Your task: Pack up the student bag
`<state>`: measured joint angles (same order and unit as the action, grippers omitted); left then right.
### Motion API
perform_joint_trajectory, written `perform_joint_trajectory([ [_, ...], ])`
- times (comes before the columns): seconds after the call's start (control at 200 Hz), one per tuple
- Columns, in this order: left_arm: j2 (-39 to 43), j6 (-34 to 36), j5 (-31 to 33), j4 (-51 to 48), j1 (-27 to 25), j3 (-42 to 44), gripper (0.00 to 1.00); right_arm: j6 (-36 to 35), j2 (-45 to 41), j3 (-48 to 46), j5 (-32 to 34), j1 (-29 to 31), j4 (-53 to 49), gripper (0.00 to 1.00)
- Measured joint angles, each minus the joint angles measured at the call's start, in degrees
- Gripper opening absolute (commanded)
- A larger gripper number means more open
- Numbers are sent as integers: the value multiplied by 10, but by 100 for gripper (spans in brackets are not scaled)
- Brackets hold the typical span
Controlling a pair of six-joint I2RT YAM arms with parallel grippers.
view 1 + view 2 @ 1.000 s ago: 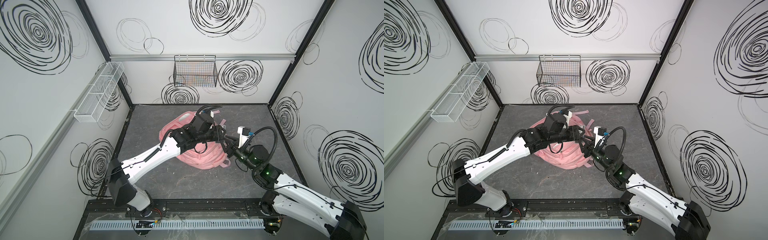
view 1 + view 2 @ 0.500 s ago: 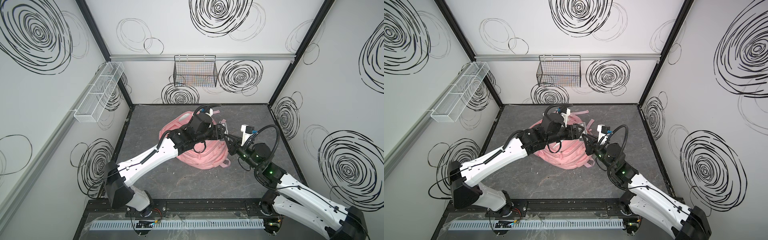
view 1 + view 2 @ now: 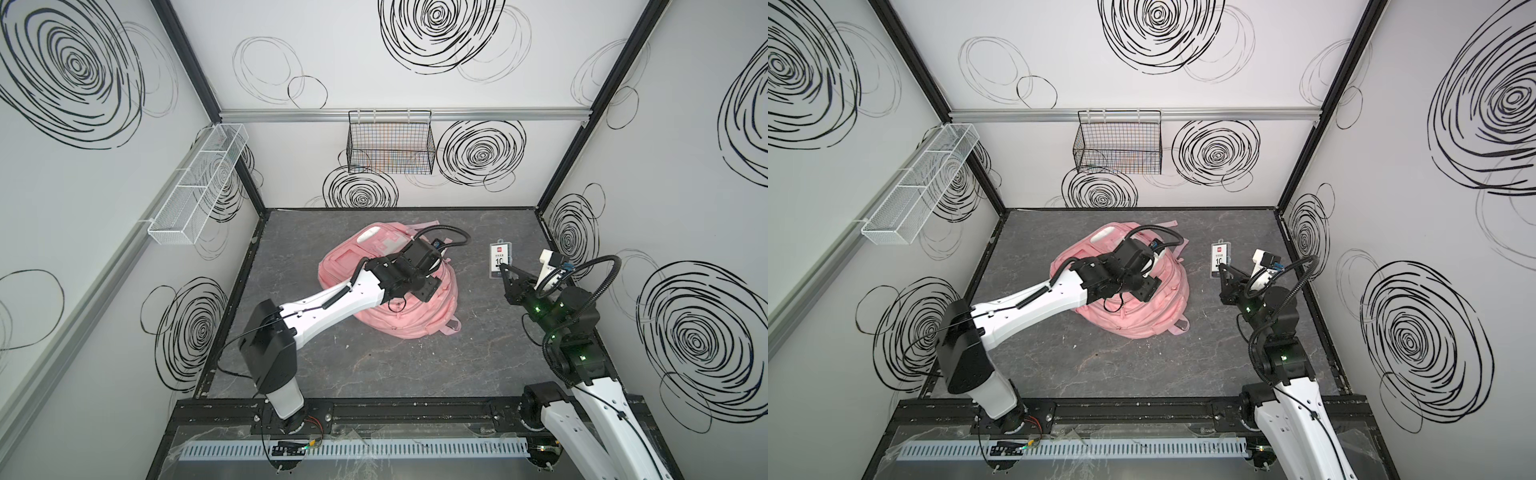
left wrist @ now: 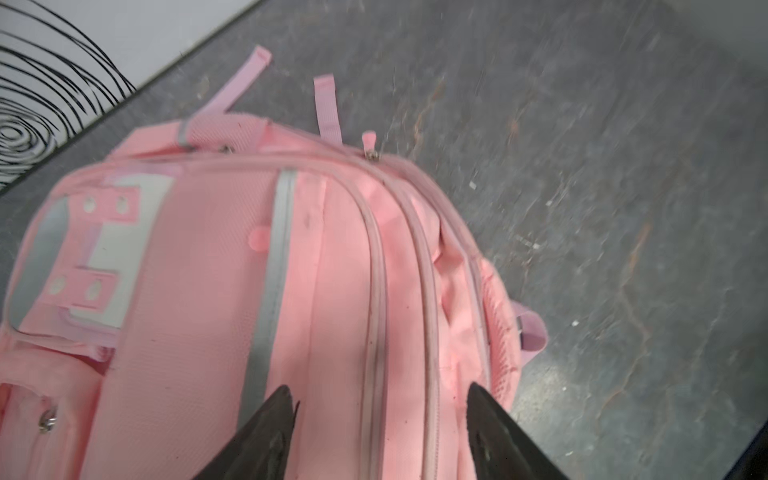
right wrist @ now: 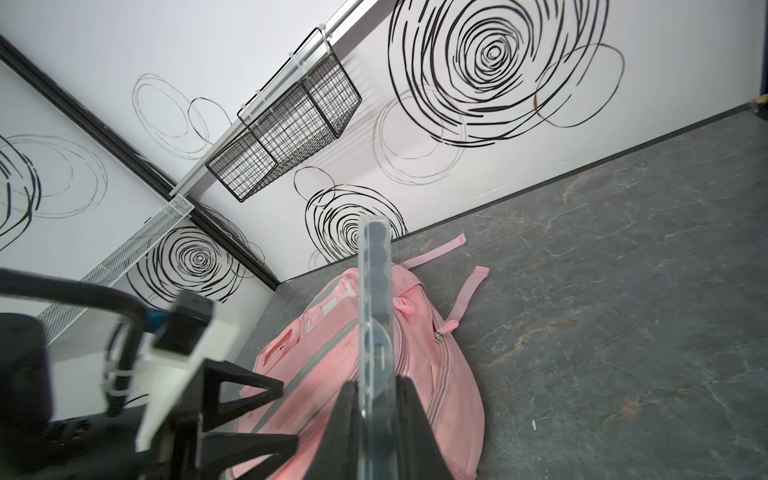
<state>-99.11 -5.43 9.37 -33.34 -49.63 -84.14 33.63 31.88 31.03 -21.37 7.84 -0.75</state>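
right gripper [image 5: 374,388] jaws pinched shut on one edge of a clear flat pack [image 3: 498,258] with a white label reading 10, held up off the worktop [image 3: 374,365] near its right edge. left gripper [image 4: 379,399] jaws spread wide, gripping nothing, over the zipped front of the student bag [image 3: 434,318]. bag lies flat around worktop centre, a bit toward the back edge, apart from the pack.

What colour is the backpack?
The backpack is pink with a pale stripe; left wrist view shows it best.
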Motion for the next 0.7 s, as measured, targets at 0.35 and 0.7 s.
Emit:
perform_joint_trajectory([
  [0.35,-33,20,10,-35,32,-22,31,-2,1,0,-31,0,-12,0],
  [0.7,-24,-10,-51,-37,59,-27,30,-2,0,0,-41,0,-11,0],
])
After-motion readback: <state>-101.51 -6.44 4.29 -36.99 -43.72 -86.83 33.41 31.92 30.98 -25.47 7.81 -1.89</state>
